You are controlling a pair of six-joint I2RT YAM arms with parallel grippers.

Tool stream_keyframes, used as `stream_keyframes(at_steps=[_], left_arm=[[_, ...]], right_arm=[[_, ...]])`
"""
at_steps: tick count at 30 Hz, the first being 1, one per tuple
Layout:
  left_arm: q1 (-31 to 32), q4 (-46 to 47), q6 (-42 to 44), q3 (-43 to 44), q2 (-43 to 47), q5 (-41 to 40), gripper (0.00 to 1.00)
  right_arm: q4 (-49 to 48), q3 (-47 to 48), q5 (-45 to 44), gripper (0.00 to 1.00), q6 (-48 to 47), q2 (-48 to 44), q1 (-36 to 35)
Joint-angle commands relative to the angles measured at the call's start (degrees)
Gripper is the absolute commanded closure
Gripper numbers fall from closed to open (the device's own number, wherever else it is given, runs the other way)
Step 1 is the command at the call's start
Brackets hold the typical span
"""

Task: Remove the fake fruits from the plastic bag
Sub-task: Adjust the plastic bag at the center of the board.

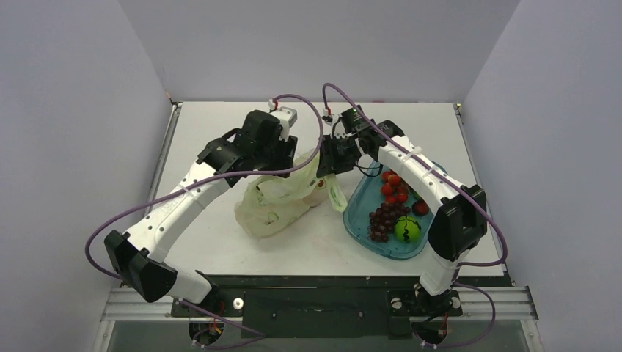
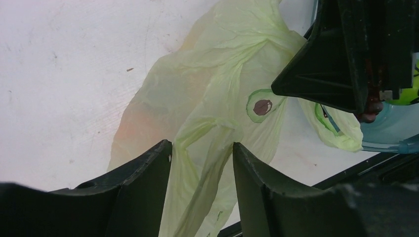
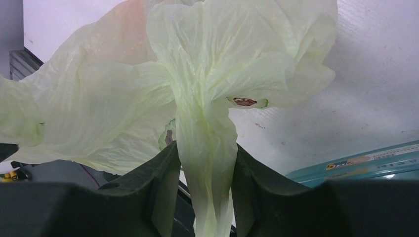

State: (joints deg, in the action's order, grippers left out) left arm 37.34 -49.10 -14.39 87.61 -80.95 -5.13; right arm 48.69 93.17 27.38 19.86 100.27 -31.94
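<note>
The pale-green plastic bag [image 1: 275, 202] stands bunched on the table's middle, its top pulled up between both grippers. My left gripper [image 1: 284, 158] is at the bag's upper left; in the left wrist view [image 2: 201, 144] a taut strip of the bag [image 2: 217, 94] runs between its fingers. My right gripper [image 1: 331, 165] is at the bag's upper right; in the right wrist view [image 3: 207, 145] its fingers squeeze a thick twist of the bag [image 3: 207, 74]. The fake fruits are hidden inside; only an orange tint [image 2: 133, 123] shows through the film.
A blue tray [image 1: 359, 220] lies right of the bag, holding a dark grape bunch [image 1: 381, 220], a round green fruit [image 1: 408, 229] and small red fruits [image 1: 394, 187]. The right forearm reaches over it. Grey walls enclose the table on the left, back and right.
</note>
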Motion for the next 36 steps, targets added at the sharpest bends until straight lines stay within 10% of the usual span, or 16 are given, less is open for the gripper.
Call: stream_keyframes(at_steps=[1,8,11,22,27,30,36], left_arm=[[1.0,-0.8,1.9,4.7,-2.1,-3.1,0.57],[1.1,-6.6,0.3,8.3,-1.4,-15.2,1.0],[1.0,-9.0,-0.9,11.3,0.4,-28.2,1.0],[-0.4,1.0,4.6,13.7,11.2,-49.6,1.0],[-0.7,3.0,5.2,16.0,14.3,-47.3,1.0],[-0.6,2.6,1.1,12.3,20.0,-41.8,1.0],[-0.6,4.2,-11.5,-13.8,37.9,-9.5,1.0]], right_arm=[[0.4,2.2,-1.0,0.66,-0.8,-1.3,-0.4],[0.6,5.4,-2.7,0.84,0.4,-0.6,-0.3],[1.1,10.2,-4.0,1.0,2.4,0.9,0.3],[1.2,34.2,-2.9,1.0,14.0,12.0,7.7],[-10.2,44.2,4.6,1.0,25.6,19.0,7.2],[-25.7,34.3,7.4,1.0,30.6,16.6,4.7],[-21.9,9.7,-2.9,0.78,18.3,3.5,-1.4]])
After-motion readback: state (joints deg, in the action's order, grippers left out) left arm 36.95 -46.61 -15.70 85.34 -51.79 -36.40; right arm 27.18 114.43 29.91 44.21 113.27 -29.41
